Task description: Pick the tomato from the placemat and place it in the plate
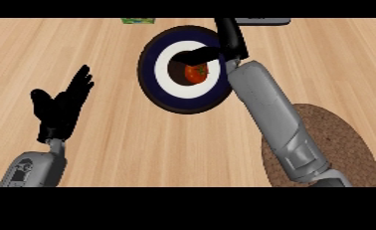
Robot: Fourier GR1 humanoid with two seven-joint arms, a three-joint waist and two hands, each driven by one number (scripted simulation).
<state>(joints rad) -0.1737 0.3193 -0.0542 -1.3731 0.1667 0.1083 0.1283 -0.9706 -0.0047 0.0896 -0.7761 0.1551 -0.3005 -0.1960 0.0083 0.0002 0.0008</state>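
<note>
- 2 hands in view; left hand (pixel 62 105) at the view's left, fingers straight and up, resting, holding nothing.
- 1 plate (pixel 163 92), dark blue rim with white ring and dark centre, near the middle of the wooden counter (pixel 132 154).
- 1 tomato (pixel 196 73), red, on the plate's centre, well apart from the placemat.
- Right hand (pixel 220 50) reaching across the plate's upper right, a finger or thumb curled above the tomato; grip apparently off the fruit, though contact partly hidden.
- Probably just past the release step: the tomato sits on the plate's centre, best followed by keeping the fingers open and lifting straight up to avoid rolling it off.
- 1 brown woven placemat (pixel 334 129) at lower right, partly under the right forearm.
- 1 green item (pixel 138 21) and 1 grey object (pixel 264 21) at the far edge, both cut off, unidentifiable.
</note>
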